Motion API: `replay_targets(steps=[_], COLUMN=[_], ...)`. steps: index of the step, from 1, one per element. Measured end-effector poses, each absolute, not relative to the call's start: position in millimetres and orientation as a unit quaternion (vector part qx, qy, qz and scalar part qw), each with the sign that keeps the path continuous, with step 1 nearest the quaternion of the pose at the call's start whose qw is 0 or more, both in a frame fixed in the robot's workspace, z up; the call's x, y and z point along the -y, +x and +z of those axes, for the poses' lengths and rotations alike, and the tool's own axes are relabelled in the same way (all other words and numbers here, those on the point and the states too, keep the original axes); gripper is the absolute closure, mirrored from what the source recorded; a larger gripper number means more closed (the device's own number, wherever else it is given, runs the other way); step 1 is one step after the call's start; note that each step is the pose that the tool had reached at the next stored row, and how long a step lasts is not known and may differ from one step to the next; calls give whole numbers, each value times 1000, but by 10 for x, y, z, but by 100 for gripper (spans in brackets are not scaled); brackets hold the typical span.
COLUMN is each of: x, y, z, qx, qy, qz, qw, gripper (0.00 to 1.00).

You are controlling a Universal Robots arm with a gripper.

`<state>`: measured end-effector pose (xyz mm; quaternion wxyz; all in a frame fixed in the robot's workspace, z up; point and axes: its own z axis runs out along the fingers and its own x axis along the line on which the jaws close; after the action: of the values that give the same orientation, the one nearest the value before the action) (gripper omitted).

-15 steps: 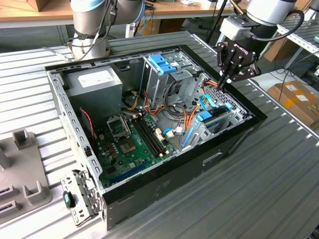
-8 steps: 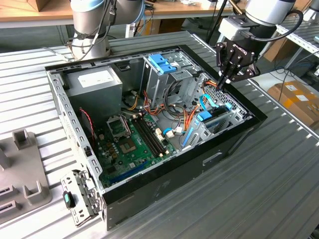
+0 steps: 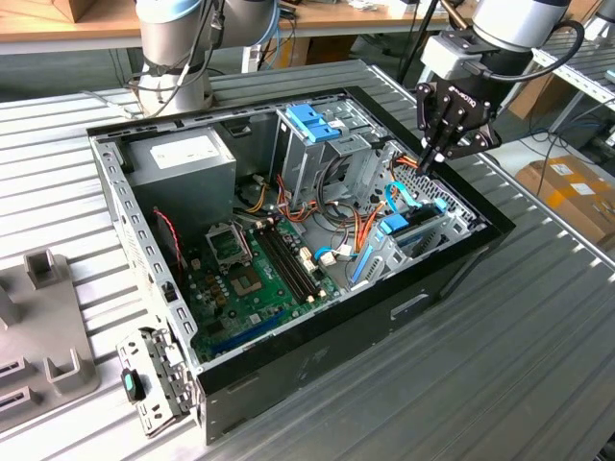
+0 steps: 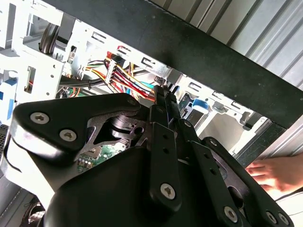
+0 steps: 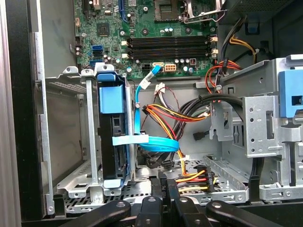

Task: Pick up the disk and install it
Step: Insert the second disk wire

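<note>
disk [image 5: 112, 137] in bay, hand [image 3: 434, 158] above case [image 3: 404, 317]

Computer case [image 3: 317, 370]: black-painted sheet-metal outer walls with a slight sheen, bare silvery perforated steel inside; it stands on a table [image 3: 538, 375] of ribbed, matt grey metal. Disk [image 5: 113, 137]: dark, dull body in a smooth light-blue plastic carrier, seated in a bare-metal bay. Gripper [image 3: 430, 161]: matt black metal links with bright screw heads; motherboard [image 3: 252, 283] glossy green; power-supply box [image 3: 183, 163] dull grey metal with a white paper label.
</note>
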<state>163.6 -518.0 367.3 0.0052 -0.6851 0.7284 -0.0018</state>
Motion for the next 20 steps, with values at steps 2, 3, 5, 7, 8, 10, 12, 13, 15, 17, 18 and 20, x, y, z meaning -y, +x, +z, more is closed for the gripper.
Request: replay_targets(steps=[2,3,5,7,8,10,12,13,15,17,18,20], x=[5180,5180,5180,5180,5180,5180,5188,5198,5250,5298,5324,5368], y=[1635,1635,1635,1635,1635,1635,1635,1635,1635,1634,1629,1613], z=[3673,3673,3673,3672,3672,3671,3667,3667,3667,3666,3665,3665], qx=[-728,-728,-728,-729,-729,-735,-739,-739,-740,-740,-740,-740], qy=[-685,-685,-685,-685,-684,-678,-674,-674,-673,-673,-673,-673], qz=[-2,-2,-2,-2,-2,-2,-2,-2,-2,-2,-2,-2], qw=[5,5,5,5,5,5,5,5,5,5,5,5], gripper=[84,84,84,84,84,84,84,84,84,84,84,84])
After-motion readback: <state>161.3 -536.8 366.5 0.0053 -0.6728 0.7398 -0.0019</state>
